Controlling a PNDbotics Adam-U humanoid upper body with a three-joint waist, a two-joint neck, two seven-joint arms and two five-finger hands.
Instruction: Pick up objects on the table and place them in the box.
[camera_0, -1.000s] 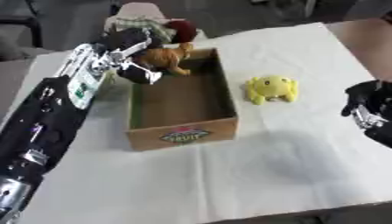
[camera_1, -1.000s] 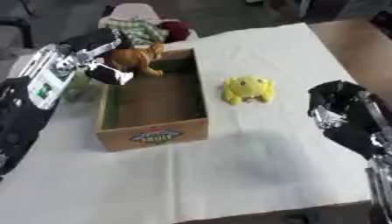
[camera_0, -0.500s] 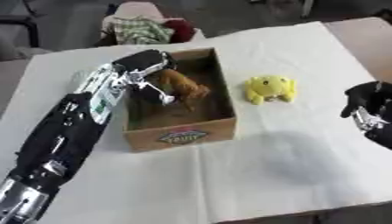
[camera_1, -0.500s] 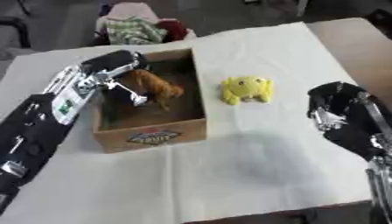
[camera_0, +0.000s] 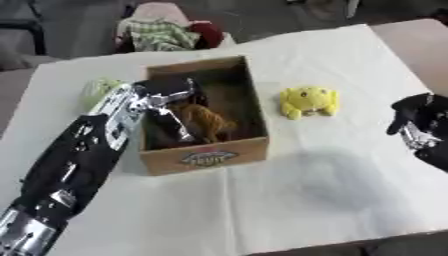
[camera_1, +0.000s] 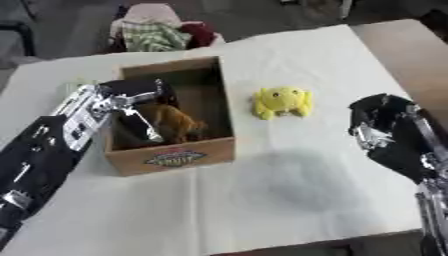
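The left hand (camera_0: 166, 100), having carried the brown toy animal (camera_0: 206, 122) down into the box (camera_0: 206, 157), is releasing it there; the right hand (camera_1: 381, 125) is idling curled beside the yellow plush (camera_0: 308, 101), which is awaiting pickup.

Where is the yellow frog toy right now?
The yellow frog toy sits on the white table, just right of the cardboard box, between the box and the robot's right hand.
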